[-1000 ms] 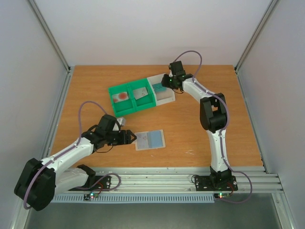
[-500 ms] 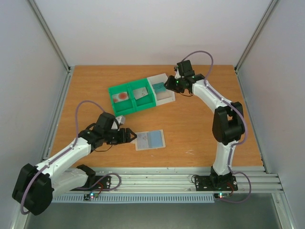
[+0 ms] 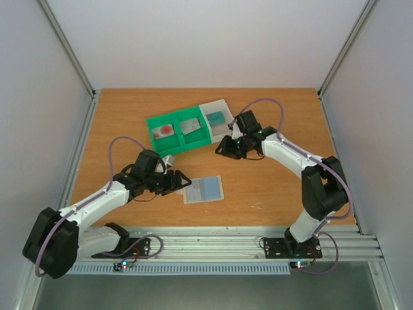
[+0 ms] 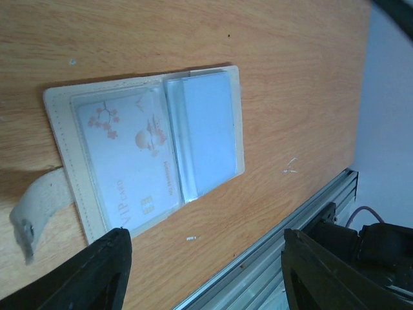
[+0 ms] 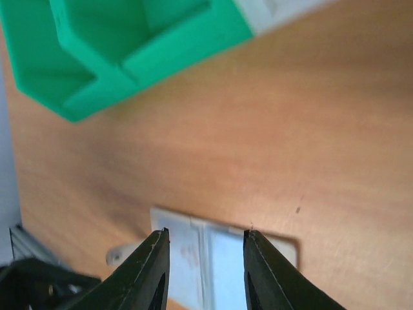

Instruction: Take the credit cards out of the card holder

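Emptying the sleeve looks part done.

Top view: the left claw [image 3: 177, 184] stands open with the card holder [image 3: 203, 189] just ahead of its tips. The right claw [image 3: 222, 146] hangs empty beside the green tray [image 3: 179, 132].

Left wrist view: the fingers are wide apart and hold nothing. The holder ahead contains a blue card [image 4: 206, 132] and a flower-printed card [image 4: 126, 158].

Right wrist view: the jaws are somewhat apart and empty, with the holder beyond their tips.

Next, one claw probably needs to pin the holder while the other pinches a card's edge.

Green two-compartment tray [image 3: 193, 144] just beside white tray [image 3: 221, 129], on wooden table [image 3: 271, 187].
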Available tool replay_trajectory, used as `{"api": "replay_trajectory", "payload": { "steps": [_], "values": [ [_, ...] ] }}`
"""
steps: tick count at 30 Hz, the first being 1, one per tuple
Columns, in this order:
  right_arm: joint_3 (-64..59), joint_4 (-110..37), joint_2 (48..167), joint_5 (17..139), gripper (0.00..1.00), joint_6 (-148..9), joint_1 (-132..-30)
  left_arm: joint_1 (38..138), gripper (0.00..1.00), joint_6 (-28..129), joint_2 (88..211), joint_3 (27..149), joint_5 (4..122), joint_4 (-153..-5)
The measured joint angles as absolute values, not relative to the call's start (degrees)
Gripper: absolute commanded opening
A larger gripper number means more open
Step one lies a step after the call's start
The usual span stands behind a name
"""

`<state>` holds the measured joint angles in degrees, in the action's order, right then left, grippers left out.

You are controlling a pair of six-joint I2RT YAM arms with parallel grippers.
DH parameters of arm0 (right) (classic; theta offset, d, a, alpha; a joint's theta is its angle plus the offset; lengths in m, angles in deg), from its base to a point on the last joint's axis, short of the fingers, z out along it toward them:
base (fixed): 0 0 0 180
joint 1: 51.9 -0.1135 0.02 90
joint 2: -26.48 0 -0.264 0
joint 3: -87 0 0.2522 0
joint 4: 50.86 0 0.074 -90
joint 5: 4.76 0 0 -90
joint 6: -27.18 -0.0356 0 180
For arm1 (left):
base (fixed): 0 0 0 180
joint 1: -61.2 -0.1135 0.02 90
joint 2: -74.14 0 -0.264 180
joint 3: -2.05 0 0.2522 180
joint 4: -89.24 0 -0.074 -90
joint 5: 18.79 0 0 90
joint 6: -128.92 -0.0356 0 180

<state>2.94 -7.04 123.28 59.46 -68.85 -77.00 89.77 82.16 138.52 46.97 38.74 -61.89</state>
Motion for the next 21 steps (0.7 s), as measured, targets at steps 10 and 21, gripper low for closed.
{"api": "replay_trajectory", "payload": {
  "steps": [10, 21],
  "values": [
    [13.5, -11.8, 122.2, 58.2, 0.29, -71.5, -88.6, 89.8, 0.67, 86.5, 143.4, 45.3, 38.5, -70.3],
    [17.6, -12.5, 122.3, 61.3, 0.32, -70.0, -89.9, 89.8, 0.69, 91.2, 147.8, 41.6, 37.5, -80.4]
  ]
}}
